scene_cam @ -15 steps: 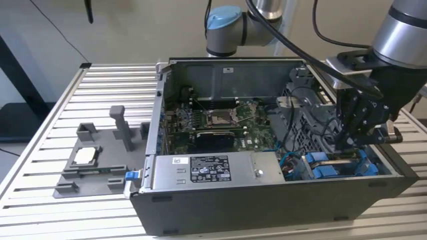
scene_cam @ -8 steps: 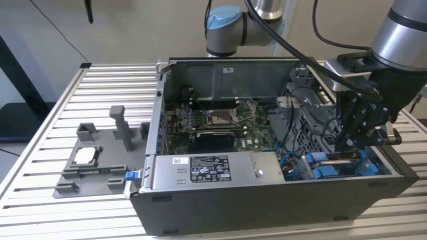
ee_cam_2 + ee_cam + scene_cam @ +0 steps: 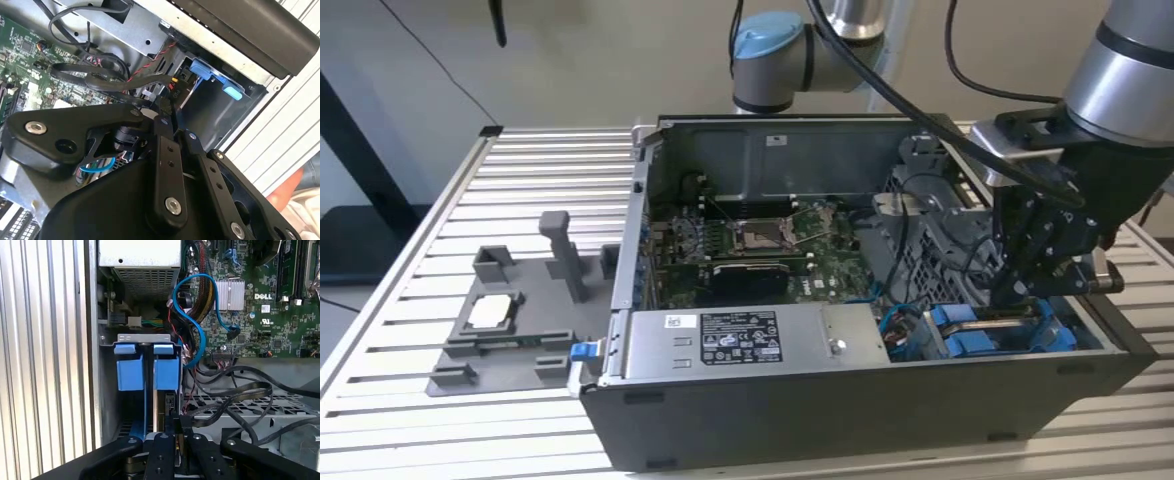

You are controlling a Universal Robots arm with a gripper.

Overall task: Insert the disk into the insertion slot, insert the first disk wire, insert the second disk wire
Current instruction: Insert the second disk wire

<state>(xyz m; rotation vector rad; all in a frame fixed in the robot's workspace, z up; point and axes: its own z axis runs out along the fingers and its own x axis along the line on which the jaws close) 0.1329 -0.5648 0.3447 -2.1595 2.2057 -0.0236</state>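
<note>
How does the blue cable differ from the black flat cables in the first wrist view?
Colour: the blue cable is bright blue; the black flat cables are black. Shape: the blue cable is round, the black ones ribbon-flat. Pose: the blue cable arches in a tall loop up to the motherboard; the black ones lie low across the perforated cage. Both run inside the case.
</note>
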